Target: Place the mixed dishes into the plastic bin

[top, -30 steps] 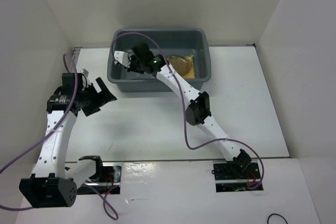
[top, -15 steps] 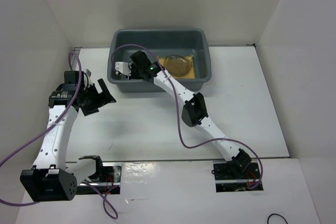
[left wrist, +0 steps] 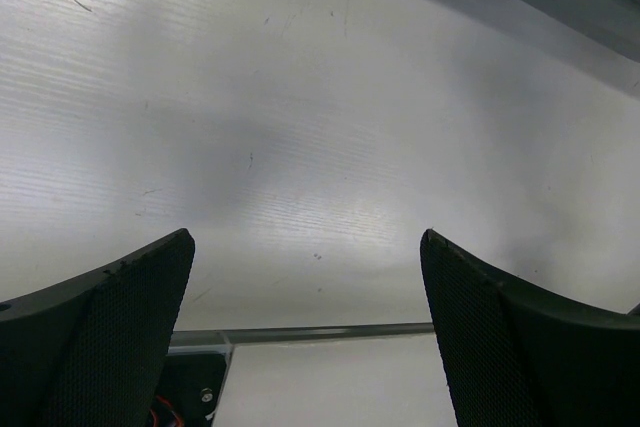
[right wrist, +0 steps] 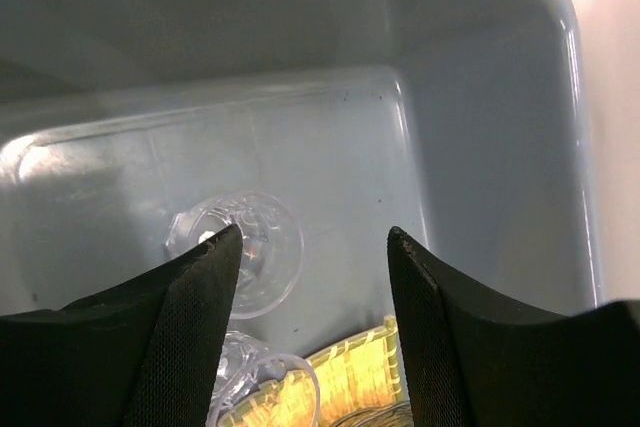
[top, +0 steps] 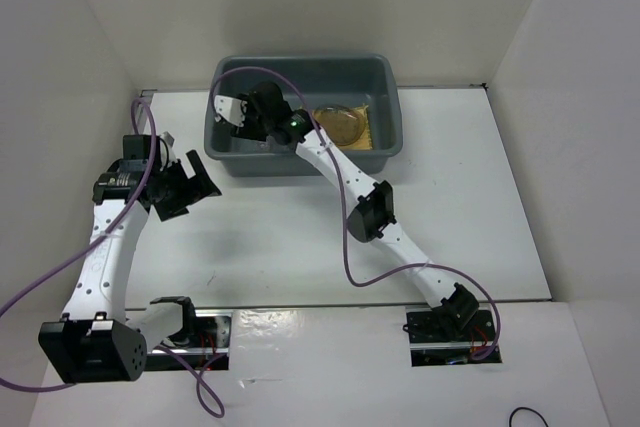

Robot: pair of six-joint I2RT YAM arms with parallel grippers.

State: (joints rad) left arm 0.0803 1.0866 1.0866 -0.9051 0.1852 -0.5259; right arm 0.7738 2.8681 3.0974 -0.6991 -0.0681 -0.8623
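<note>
The big grey plastic bin (top: 300, 59) sits at the far side of the bench (top: 460, 207). Inside it lies the yellow mat (top: 372, 131), with a round brown plate (top: 340, 123) on top. The right end effector (top: 232, 115) hangs over the left part of the bin. Its fingers are spread apart and pinch nothing. Under them, a glass cup (right wrist: 250, 247) lies on the bin floor. A second glass cup (right wrist: 265, 377) lies near the edge of the mat. The left end effector (left wrist: 305, 247) is spread wide over the bare bench, holding nothing. I see no dishes outside the bin, so the job looks almost done or done.
</note>
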